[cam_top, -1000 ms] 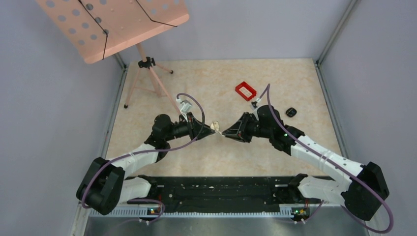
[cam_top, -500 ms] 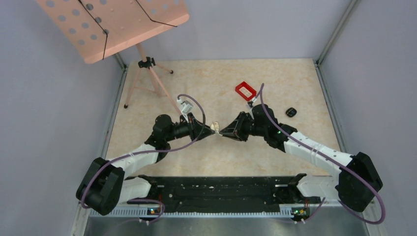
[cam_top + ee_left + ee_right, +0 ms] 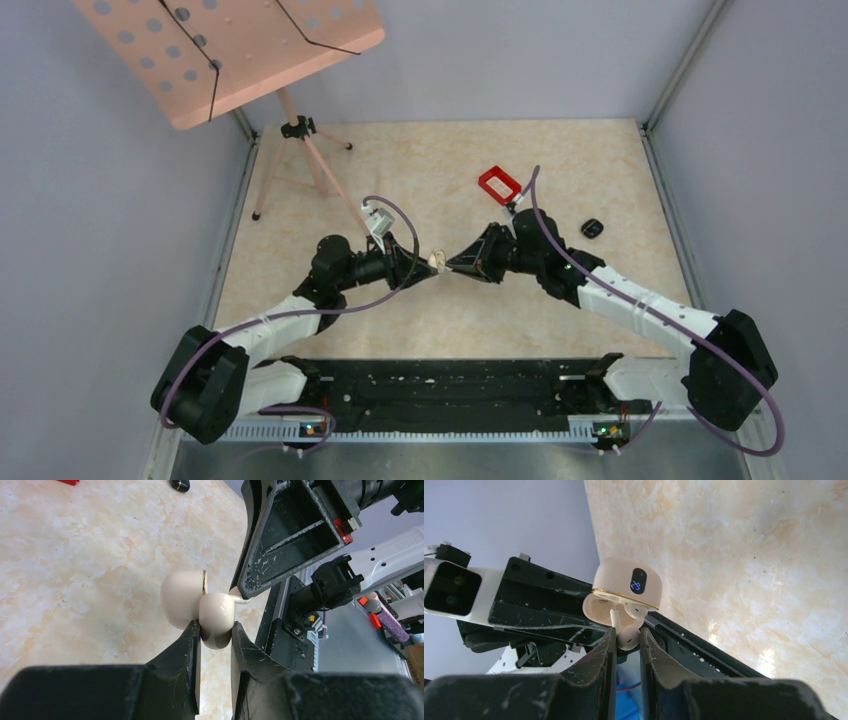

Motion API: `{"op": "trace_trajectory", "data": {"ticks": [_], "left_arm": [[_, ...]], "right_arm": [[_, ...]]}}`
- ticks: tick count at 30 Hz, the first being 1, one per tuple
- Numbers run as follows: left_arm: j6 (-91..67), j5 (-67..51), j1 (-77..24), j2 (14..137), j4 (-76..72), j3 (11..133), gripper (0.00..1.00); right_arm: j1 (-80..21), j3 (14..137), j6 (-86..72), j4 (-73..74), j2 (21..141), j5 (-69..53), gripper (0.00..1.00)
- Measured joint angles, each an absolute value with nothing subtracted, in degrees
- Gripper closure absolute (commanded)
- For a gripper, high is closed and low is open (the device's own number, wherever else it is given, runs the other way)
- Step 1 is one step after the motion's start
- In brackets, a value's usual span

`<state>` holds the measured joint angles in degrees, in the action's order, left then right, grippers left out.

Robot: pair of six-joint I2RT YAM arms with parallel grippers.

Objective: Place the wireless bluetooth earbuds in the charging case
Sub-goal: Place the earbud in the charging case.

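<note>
Right wrist view shows the right gripper [image 3: 627,631] narrowed on a cream earbud [image 3: 628,639]. The bud's stem points up and away toward the charging case [image 3: 626,585], which hangs just beyond the fingertips with its lid swung open and its lit display facing the camera. Whether the stem tip touches the case's open rim, I cannot tell. The left gripper [image 3: 215,630] is clamped on the case's lid, above the table [image 3: 400,180]. The coming push likely runs along the stem's axis, straight ahead into the well. Far beyond, a small black piece [image 3: 592,228] lies near the red tray [image 3: 499,184].
</note>
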<state>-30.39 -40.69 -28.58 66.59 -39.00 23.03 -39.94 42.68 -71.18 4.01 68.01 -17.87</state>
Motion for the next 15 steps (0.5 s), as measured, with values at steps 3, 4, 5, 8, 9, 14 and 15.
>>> {"op": "trace_trajectory", "data": {"ticks": [3, 4, 5, 8, 9, 14, 15], "left_arm": [[-29.3, -40.4, -29.4, 66.0, -37.9, 23.0, 1.0], [-29.0, -40.4, -29.6, 65.8, -37.7, 23.0, 1.0], [-28.7, -40.1, -29.9, 65.6, -37.5, 23.0, 1.0], [-28.1, -39.5, -30.2, 64.9, -36.8, 23.0, 1.0], [-27.9, -39.3, -30.3, 64.6, -36.6, 23.0, 1.0], [-26.9, -38.4, -30.5, 63.8, -35.4, 23.0, 1.0], [-26.8, -38.3, -30.5, 63.7, -35.3, 23.0, 1.0]], "right_arm": [[-39.8, 43.6, -71.2, 4.2, 68.2, -17.8, 1.0], [-39.8, 43.8, -71.2, 4.0, 68.2, -17.8, 1.0], [-39.7, 44.1, -71.2, 3.8, 68.2, -17.8, 1.0], [-39.5, 44.3, -71.2, 3.8, 68.4, -17.8, 1.0], [-39.4, 44.3, -71.2, 3.8, 68.4, -17.8, 1.0], [-38.9, 44.3, -71.2, 3.9, 68.4, -17.8, 1.0], [-38.9, 44.3, -71.2, 3.8, 68.4, -17.8, 1.0]]}}
